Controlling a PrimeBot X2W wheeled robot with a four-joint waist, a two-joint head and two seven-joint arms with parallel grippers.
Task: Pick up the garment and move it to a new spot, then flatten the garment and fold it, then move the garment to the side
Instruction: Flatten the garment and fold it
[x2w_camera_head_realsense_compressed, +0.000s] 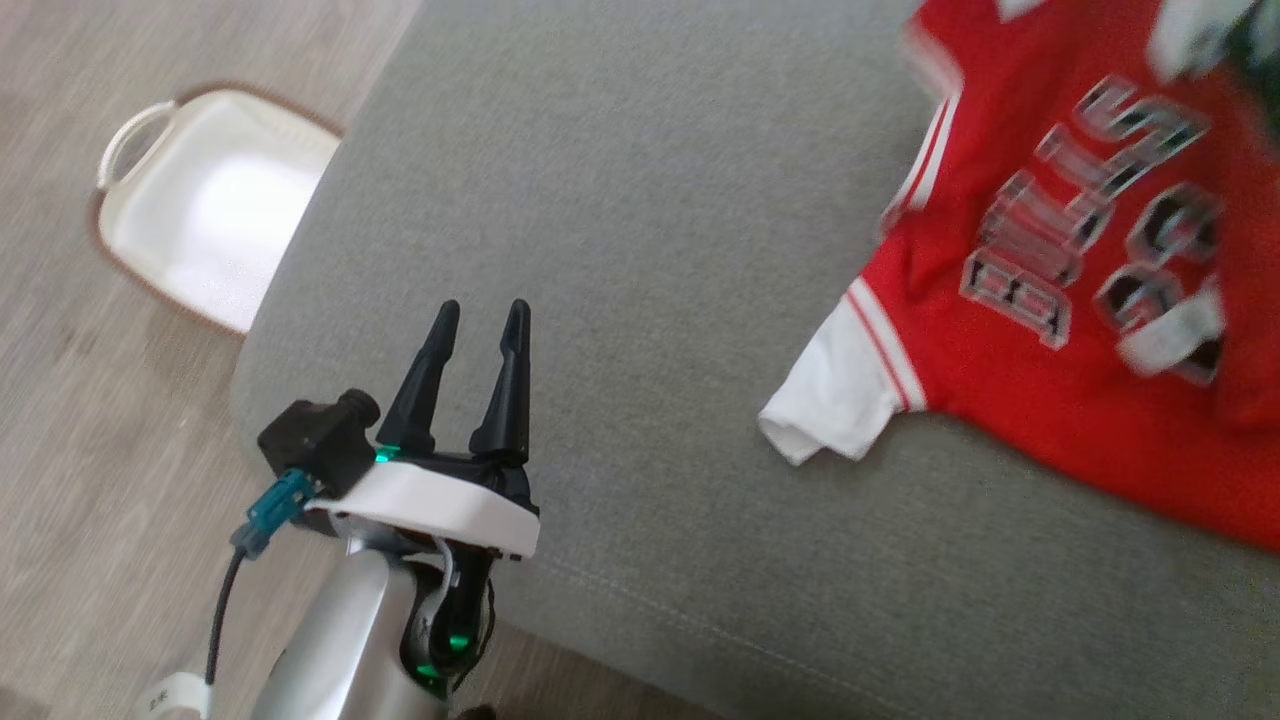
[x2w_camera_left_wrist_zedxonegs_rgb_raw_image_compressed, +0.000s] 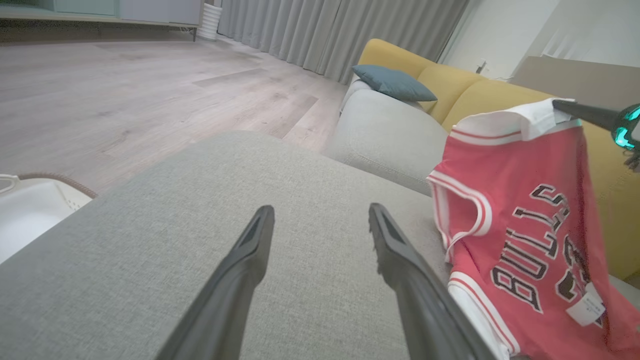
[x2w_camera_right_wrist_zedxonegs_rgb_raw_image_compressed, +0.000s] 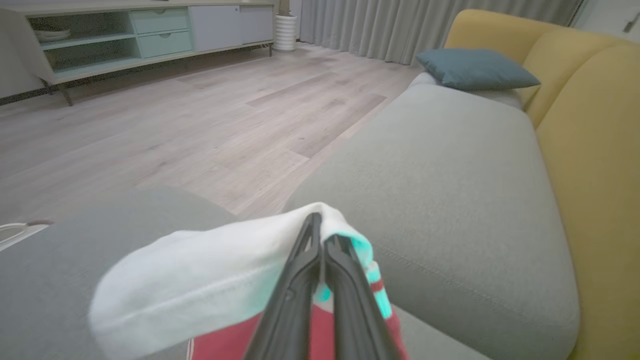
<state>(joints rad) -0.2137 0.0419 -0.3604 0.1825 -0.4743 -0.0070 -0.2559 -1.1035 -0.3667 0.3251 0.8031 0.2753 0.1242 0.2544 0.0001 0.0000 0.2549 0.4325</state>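
The right tool is pinching the red garment's white edge. The left tool is gaping wide above the grey sofa, well left of the garment.

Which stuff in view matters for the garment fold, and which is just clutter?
Job: red jersey; right gripper, shut on its white edge; left gripper, open; grey cushion.
Lying about: white basket; blue pillow; cabinet; curtains.
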